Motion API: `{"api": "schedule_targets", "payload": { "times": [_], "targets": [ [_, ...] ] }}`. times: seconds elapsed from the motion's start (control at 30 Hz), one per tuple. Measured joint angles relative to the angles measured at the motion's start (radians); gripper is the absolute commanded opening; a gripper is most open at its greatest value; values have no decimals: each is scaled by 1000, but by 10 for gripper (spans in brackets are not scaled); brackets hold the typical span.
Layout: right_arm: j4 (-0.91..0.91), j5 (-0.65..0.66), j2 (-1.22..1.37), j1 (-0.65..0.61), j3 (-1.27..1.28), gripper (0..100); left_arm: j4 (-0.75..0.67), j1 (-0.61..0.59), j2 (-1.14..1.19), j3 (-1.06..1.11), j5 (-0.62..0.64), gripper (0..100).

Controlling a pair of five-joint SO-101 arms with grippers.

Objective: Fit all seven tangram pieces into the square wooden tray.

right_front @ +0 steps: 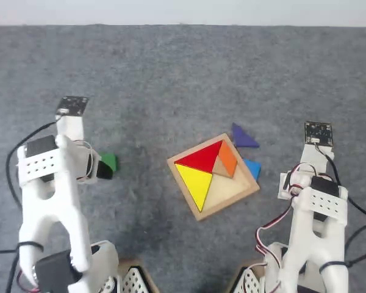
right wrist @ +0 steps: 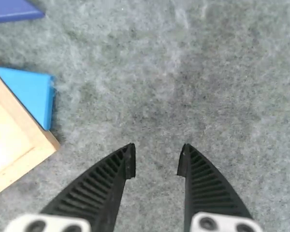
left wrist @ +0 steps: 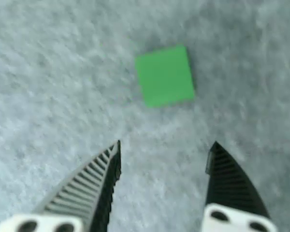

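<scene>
From above, we see the square wooden tray (right_front: 232, 203) turned corner-up near the middle of the grey mat (right_front: 140, 79); inside it lie a red triangle (right_front: 202, 157), a yellow triangle (right_front: 196, 181) and an orange piece (right_front: 228, 160), with bare wood showing on the side toward the right arm (right_front: 317, 207). A purple piece (right_front: 244, 137) sits on the mat just beyond the tray's far corner; a blue triangle (right_front: 252, 168) lies against the tray's outer rim; a green square (right_front: 109, 162) rests well apart from the tray, just beside the left arm (right_front: 49, 183).

From the left wrist, we find the left gripper (left wrist: 166, 143) spread wide over the mat with nothing between its fingers; the green square (left wrist: 164, 76) lies ahead of the tips, untouched.

From the right wrist, the right gripper (right wrist: 157, 145) stands parted and empty, its gap narrower; the blue triangle (right wrist: 29, 94) touches the tray's corner (right wrist: 14, 145), off to one side; the purple piece (right wrist: 12, 9) shows at the edge.
</scene>
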Motion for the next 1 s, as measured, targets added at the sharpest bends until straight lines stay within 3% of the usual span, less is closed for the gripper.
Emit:
{"api": "schedule_targets", "payload": {
  "times": [0.23, 0.6, 1.0],
  "targets": [
    [0, 12, 0, 0, 0, 176, -81, 0, 43, -69, 15, 280],
    [0, 12, 0, 0, 0, 176, -15, 6, 597, -402, 29, 280],
    [0, 12, 0, 0, 0, 176, -37, 106, 647, -422, 86, 279]
  ]
}}
